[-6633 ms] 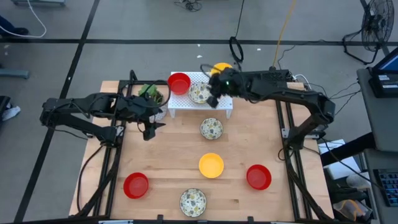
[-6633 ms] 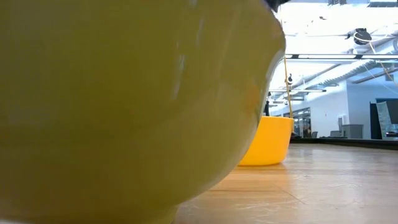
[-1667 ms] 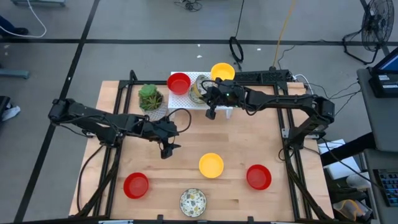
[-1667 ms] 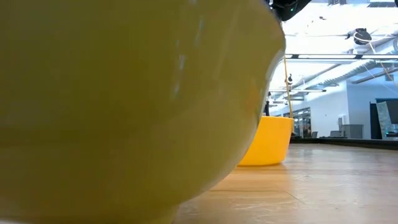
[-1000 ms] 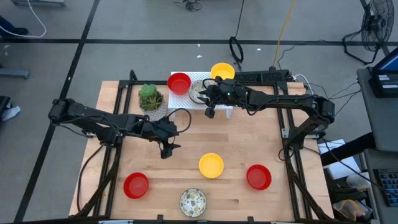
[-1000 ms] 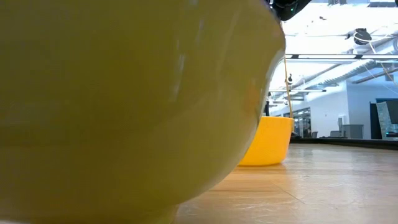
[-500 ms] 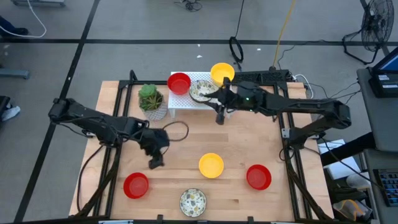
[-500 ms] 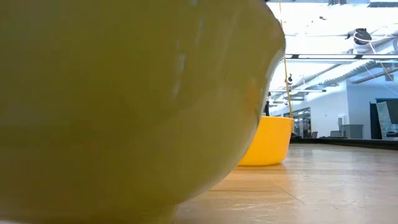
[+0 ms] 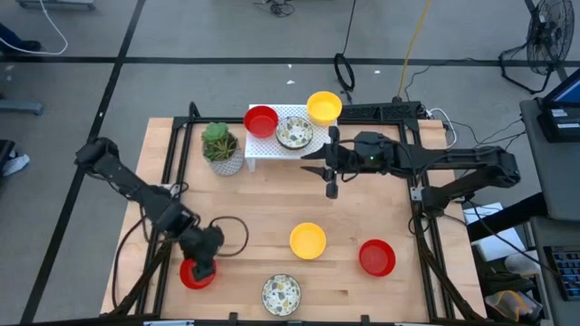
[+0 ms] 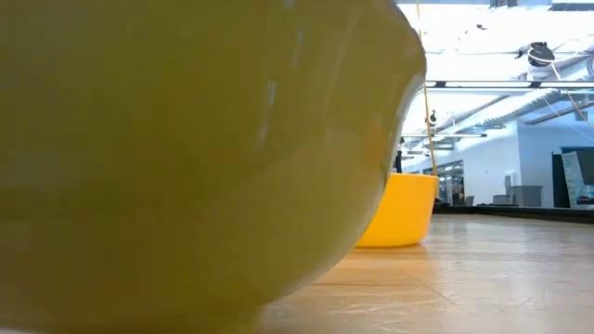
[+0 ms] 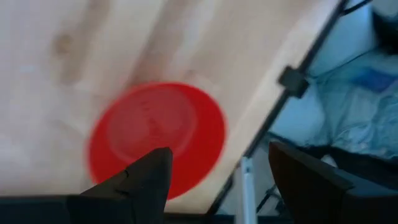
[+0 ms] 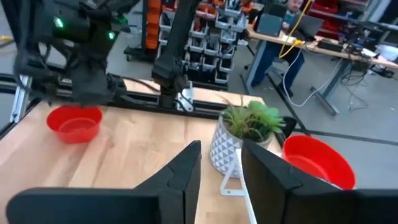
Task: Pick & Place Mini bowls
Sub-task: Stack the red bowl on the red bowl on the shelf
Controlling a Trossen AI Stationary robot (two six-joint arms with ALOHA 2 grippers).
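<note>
Several mini bowls stand on the table: a red one (image 9: 198, 274) near the left front corner, a yellow one (image 9: 307, 240), a red one (image 9: 377, 257) and a speckled one (image 9: 282, 293). On the white rack (image 9: 263, 152) stand a red bowl (image 9: 261, 120), a speckled bowl (image 9: 294, 134) and a yellow bowl (image 9: 323, 106). My left gripper (image 9: 201, 260) hangs open just above the left red bowl (image 11: 155, 137), touching nothing. My right gripper (image 9: 332, 187) hovers in front of the rack, fingers a narrow gap apart (image 12: 221, 158), holding nothing.
A green plant in a pale pot (image 9: 220, 147) stands left of the rack (image 12: 249, 127). A yellowish bowl wall (image 10: 186, 158) fills most of the low view, with the yellow bowl (image 10: 404, 211) behind it. Bare wood lies at the table's middle.
My left gripper has swung from the table's middle toward the near left corner and now stands over the red bowl there. My right gripper has drawn back from the rack toward the near edge. The speckled bowl that stood at the table's middle is gone from there.
</note>
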